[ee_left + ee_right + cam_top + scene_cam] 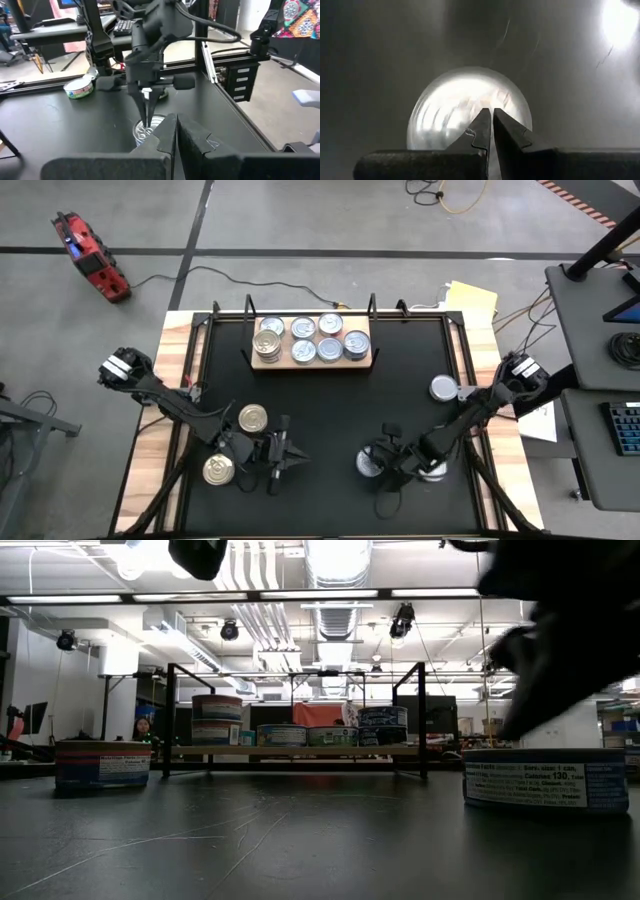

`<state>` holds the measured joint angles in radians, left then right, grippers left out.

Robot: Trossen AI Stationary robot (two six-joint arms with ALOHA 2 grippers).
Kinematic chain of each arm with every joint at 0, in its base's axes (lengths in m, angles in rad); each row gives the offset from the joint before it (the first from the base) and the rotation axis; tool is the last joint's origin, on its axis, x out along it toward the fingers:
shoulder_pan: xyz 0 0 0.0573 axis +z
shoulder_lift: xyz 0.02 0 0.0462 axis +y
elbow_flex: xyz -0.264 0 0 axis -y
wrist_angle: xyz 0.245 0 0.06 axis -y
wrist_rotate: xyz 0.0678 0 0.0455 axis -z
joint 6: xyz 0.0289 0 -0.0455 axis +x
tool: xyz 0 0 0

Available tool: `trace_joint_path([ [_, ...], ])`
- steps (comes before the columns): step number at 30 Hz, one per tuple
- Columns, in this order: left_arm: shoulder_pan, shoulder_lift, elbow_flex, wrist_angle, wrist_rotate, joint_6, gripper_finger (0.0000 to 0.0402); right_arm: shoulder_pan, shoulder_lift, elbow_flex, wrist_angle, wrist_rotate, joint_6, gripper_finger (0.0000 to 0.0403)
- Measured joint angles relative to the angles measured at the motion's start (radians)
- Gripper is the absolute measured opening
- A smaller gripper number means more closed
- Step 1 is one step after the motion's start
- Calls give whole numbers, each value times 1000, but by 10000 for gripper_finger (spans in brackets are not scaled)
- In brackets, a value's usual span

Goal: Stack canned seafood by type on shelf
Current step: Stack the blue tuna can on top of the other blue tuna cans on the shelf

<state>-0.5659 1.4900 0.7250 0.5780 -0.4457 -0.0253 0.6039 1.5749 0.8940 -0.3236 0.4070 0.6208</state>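
The right tool, fully closed and holding nothing, is hovering over a silver-topped round tin, well short of the light-brown wooden shelf; next, it likely needs opening to grasp. The left tool is waiting closed, likewise empty.

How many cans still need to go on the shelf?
Several cans already sit on the wooden shelf. Nothing is being carried: the right claw is shut just above a silver can, and the left claw is shut and empty. At least four cans are still on the table, including two gold-topped ones.
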Motion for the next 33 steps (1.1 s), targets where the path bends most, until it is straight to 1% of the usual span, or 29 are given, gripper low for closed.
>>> trace_joint_path([
  [3, 0, 17, 0, 18, -10, 1, 0, -51, 0, 0, 56, 17, -78, 13],
  [6, 0, 40, 0, 30, -11, 1, 0, -90, -5, 16, 60, 24, -136, 13],
  [9, 1, 78, 0, 54, -18, 1, 0, -102, -20, 41, 48, 23, -165, 13],
  [11, 6, 119, 0, 103, -18, 18, 0, -101, -38, 58, 15, 3, -150, 13],
  [13, 11, 168, 0, 187, -19, 69, 0, -100, -59, 75, -26, -55, -82, 13],
  [15, 15, 215, 0, 287, -19, 128, 0, -100, -86, 89, -76, -127, 28, 13],
  [17, 21, 257, 12, 354, -20, 164, 0, -98, -110, 96, -122, -171, 158, 13],
  [20, 35, 308, 50, 367, -19, 182, 0, -78, -145, 96, -208, -206, 331, 13],
  [23, 56, 358, 101, 362, -20, 180, 0, -47, -172, 95, -316, -231, 430, 13],
  [27, 79, 408, 144, 339, -18, 171, 0, 3, -189, 87, -406, -216, 526, 13],
  [31, 94, 450, 182, 276, -16, 160, 0, 65, -193, 62, -366, -118, 594, 13],
  [33, 103, 480, 216, 247, -17, 159, 0, 85, -193, 47, -342, -93, 621, 13],
])
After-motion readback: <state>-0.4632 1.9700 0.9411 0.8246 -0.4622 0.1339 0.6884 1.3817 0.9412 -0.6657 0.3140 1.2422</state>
